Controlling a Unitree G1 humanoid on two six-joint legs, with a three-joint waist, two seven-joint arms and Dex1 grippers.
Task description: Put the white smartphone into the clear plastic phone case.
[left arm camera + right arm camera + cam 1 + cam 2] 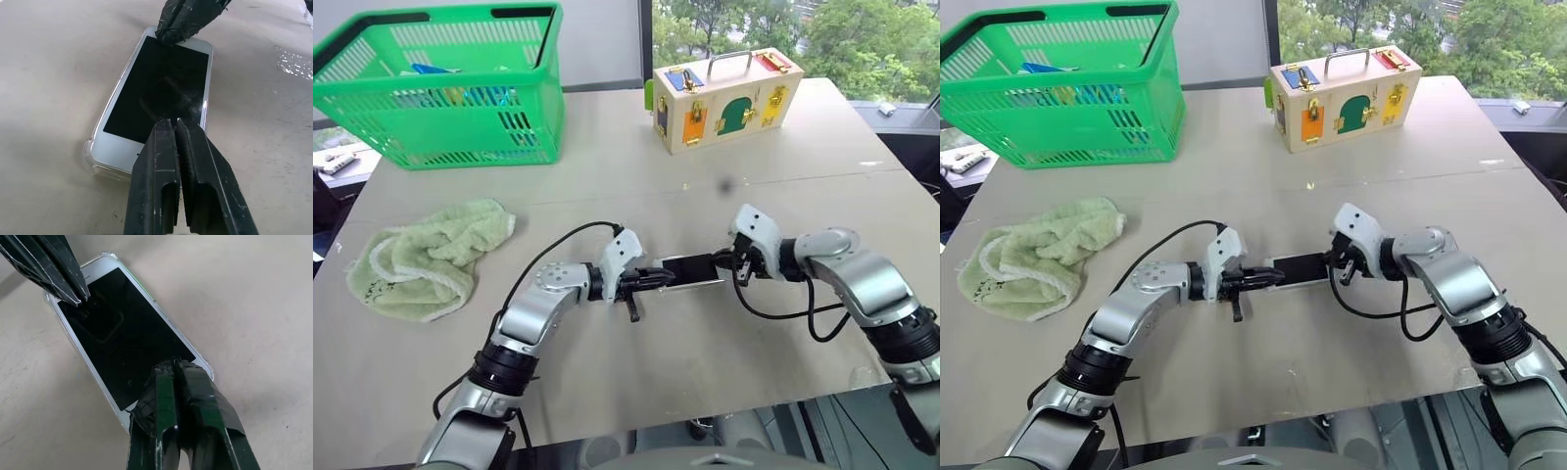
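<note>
The white smartphone (690, 270) lies flat and screen-up on the table between my two arms. It sits inside the clear plastic phone case (90, 155), whose glinting rim shows around its white ends and corners (106, 255). My left gripper (175, 122) is shut, its tips over the phone's left end, on or just above the screen. My right gripper (171, 364) is shut too, its tips over the phone's right end. Each wrist view shows the other gripper's shut tips at the far end of the phone.
A green basket (440, 88) holding several items stands at the back left. A wooden lock box (724, 98) with a handle stands at the back middle. A crumpled green towel (431, 255) lies to the left. The table's front edge (705, 411) runs close below the arms.
</note>
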